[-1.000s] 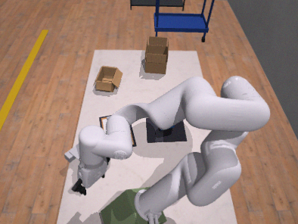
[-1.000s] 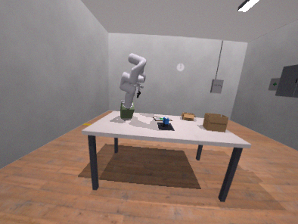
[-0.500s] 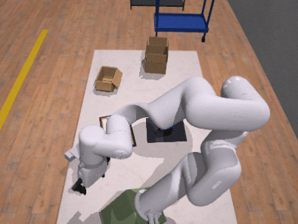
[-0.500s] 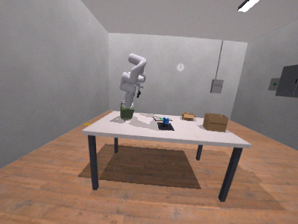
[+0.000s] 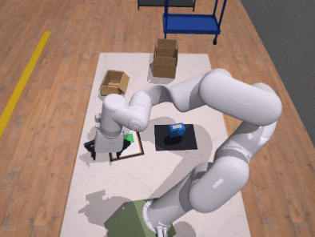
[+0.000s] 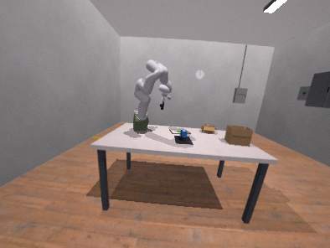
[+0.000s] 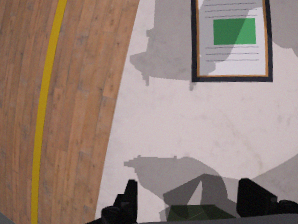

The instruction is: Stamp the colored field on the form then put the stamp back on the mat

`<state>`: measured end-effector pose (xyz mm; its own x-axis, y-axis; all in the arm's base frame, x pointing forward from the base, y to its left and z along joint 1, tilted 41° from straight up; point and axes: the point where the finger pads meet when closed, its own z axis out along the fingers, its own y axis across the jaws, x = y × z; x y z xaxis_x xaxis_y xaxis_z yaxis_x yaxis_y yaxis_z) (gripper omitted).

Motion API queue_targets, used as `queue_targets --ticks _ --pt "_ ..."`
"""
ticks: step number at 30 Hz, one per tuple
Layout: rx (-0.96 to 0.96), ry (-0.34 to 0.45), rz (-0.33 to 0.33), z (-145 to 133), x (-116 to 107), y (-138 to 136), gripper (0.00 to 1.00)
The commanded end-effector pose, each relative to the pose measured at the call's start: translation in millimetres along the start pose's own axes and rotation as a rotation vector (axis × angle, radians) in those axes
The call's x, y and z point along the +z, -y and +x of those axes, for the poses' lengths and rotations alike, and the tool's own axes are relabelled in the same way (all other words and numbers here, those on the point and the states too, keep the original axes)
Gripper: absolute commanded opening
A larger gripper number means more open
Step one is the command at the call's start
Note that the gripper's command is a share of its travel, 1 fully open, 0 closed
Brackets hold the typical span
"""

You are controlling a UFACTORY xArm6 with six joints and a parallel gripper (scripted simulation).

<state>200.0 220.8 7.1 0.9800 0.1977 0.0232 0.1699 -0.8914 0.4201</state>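
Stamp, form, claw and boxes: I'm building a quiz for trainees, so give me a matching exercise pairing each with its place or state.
Things:
1. stamp
2. green field
3. claw
4. taller cardboard box

Places or states:
A. open, holding nothing
B. on the black mat
C. nearest the blue cart
D. on the clipboard form

Pairs: 1-B, 2-D, 3-A, 4-C

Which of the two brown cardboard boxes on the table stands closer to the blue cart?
The taller brown cardboard box, at the table's far edge; the lower, open box sits nearer the clipboard.

Arm (image 5: 116,120) hides part of form (image 5: 133,147); form text illegible
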Motion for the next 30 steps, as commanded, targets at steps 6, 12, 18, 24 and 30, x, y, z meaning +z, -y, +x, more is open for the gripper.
queue_targets --ticks 6,12,18,24,30 --pt "0.563 -0.08 -0.001 110 -4 -90 1.0" --pt "0.891 -0.131 -0.025 159 -1 -168 1.0" --pt "1.213 -0.192 -0.069 182 2 -248 1.0" --pt "1.442 -0.247 -0.113 196 7 -339 1.0" --pt "1.56 -0.279 -0.14 195 8 -385 1.0"
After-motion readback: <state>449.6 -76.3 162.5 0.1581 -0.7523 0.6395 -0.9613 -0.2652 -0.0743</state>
